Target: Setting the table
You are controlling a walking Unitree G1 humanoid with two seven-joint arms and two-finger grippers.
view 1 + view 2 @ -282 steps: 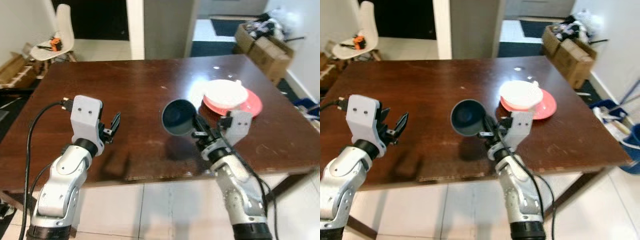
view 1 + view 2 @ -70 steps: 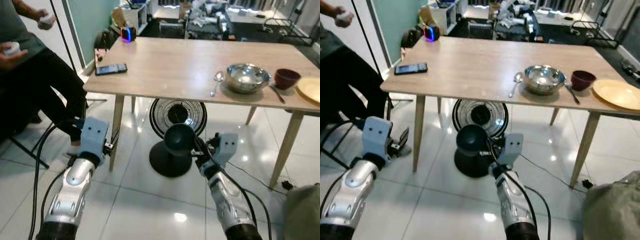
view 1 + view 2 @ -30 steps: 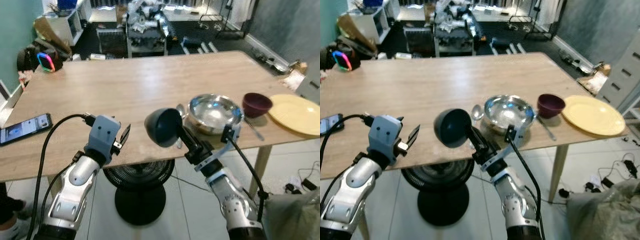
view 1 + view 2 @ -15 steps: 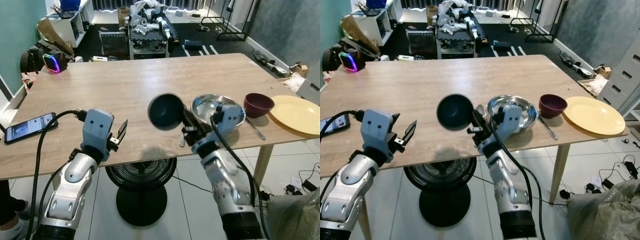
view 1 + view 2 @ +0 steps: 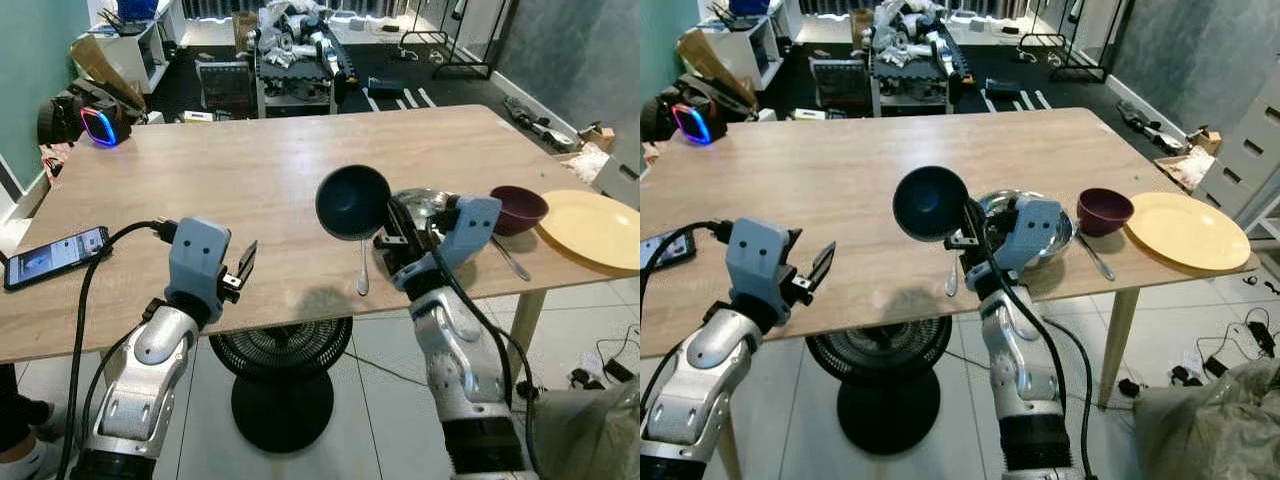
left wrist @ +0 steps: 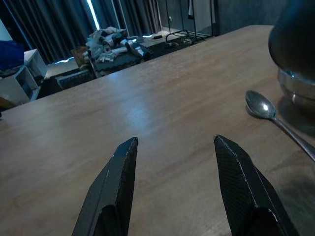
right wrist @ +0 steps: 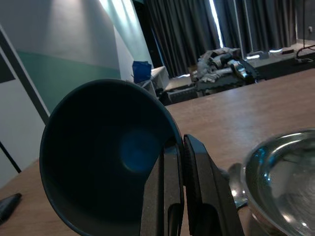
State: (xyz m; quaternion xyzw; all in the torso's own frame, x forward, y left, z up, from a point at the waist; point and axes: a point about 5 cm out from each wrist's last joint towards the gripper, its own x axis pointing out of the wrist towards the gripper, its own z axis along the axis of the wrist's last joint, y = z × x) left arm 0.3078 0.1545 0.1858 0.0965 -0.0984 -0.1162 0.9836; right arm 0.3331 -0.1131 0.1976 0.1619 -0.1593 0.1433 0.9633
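Bare wooden table (image 5: 240,190) from 9 through 12 o'clock, crowded at 3 o'clock by spoon (image 5: 363,272), steel bowl (image 5: 1045,232), maroon bowl (image 5: 519,208) and yellow plate (image 5: 597,228), with phone (image 5: 55,256) at the 9 o'clock edge.

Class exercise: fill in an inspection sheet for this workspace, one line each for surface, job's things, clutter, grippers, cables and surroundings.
Surface: light wooden table, mostly bare.
Job's things: dark bowl held tilted above the table; steel bowl, spoon, maroon bowl, yellow plate toward the table's right end.
Clutter: phone near the left edge.
Grippers: right gripper pinching the dark bowl's rim; left gripper open, empty, above the table.
Cables: black cable looping from the left wrist.
Surroundings: floor fan under the table; cluttered items beyond the far edge.
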